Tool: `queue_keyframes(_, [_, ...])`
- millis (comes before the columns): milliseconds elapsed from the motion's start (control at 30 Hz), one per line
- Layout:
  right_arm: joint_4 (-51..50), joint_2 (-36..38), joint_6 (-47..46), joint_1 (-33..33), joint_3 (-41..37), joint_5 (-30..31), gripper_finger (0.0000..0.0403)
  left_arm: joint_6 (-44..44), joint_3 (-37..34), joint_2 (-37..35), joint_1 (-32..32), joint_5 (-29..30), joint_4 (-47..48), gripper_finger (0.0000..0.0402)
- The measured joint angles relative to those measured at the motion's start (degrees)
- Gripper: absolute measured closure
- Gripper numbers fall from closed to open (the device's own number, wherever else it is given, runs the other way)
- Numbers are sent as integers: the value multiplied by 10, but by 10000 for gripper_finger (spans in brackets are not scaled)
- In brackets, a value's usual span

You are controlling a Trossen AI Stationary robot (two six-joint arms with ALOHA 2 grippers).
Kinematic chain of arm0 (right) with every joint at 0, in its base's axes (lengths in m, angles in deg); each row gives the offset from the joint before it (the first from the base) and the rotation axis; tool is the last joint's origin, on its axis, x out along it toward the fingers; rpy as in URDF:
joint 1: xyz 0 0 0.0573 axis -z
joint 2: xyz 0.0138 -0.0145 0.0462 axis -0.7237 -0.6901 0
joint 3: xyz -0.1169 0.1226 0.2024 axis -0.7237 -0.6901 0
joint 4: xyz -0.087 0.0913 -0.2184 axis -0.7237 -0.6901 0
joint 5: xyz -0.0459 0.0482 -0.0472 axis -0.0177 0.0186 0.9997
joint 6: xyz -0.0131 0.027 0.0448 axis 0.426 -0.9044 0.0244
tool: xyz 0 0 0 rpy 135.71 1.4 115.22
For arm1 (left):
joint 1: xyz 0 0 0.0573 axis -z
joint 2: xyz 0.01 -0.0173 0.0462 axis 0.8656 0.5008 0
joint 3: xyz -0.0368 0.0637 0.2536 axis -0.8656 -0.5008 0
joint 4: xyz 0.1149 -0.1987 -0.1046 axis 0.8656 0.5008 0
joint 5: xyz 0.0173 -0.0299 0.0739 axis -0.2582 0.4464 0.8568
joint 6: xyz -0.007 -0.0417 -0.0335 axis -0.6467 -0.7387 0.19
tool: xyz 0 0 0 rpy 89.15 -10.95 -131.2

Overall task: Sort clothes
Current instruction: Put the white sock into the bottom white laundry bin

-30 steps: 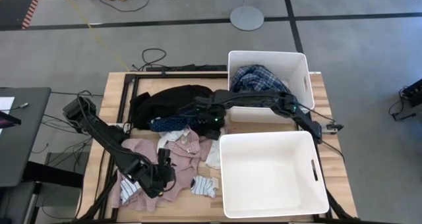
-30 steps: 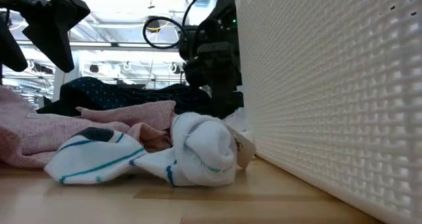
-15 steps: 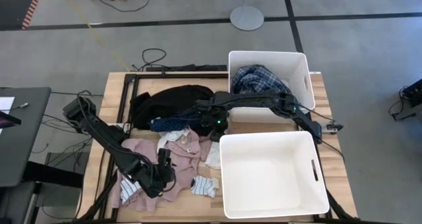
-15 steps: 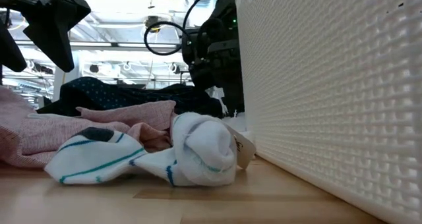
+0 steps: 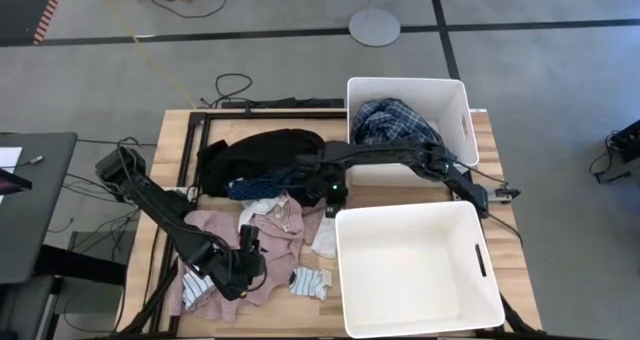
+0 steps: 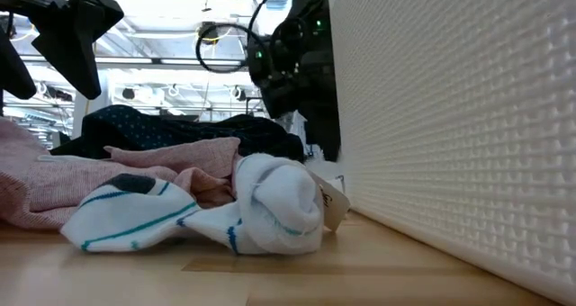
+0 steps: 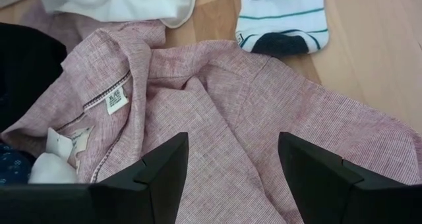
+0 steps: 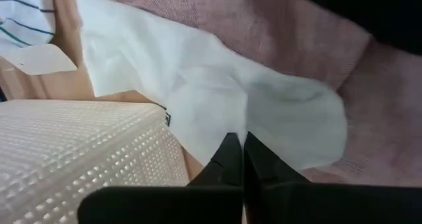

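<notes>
My right gripper (image 5: 333, 205) is down beside the near bin's far left corner, shut on a white garment (image 8: 277, 118) that lies partly on the pink shirt (image 5: 215, 225) and partly on the table. My left gripper (image 7: 231, 165) hovers open above the pink shirt (image 7: 217, 105), touching nothing. A black garment (image 5: 255, 155) and a navy dotted one (image 5: 255, 187) lie at the far left. The plaid shirt (image 5: 395, 120) lies in the far bin (image 5: 455, 95). Striped socks (image 5: 310, 280) lie by the near edge. My right gripper pinches a small fold of the white garment (image 8: 241, 125) between its two fingertips, and creases run out from that spot. The fingers come from above, pointing down. The garment is not lifted: it still lies flat on the pink shirt and the table.
The near white bin (image 5: 415, 265) stands close against my right gripper, and its wall (image 6: 450, 117) fills the right of the low view. A striped sock (image 6: 198, 216) lies bunched in front of it. Bare wood (image 5: 300, 310) shows along the near edge.
My right gripper has moved a little toward the table's near edge, next to the near bin's corner, and its fingers have come together on the white garment. The near bin has shifted slightly toward the right and near edges.
</notes>
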Motion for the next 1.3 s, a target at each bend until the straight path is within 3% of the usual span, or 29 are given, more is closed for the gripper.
queue_keyframes(167, [-9,0,11,-11,79,8,401,0,0,0,0,0,1,173])
queue_keyframes(400, [-62,2,36,-34,254,22,402,-4,0,0,0,0,2,173])
queue_keyframes(667, [-19,124,32,-45,227,82,402,-3,0,0,0,4,4,173])
queue_keyframes(800, [17,172,30,-53,227,84,403,0,0,0,-1,5,4,173])
queue_keyframes(1300, [68,275,52,-119,227,137,403,-4,0,0,-1,5,4,173])
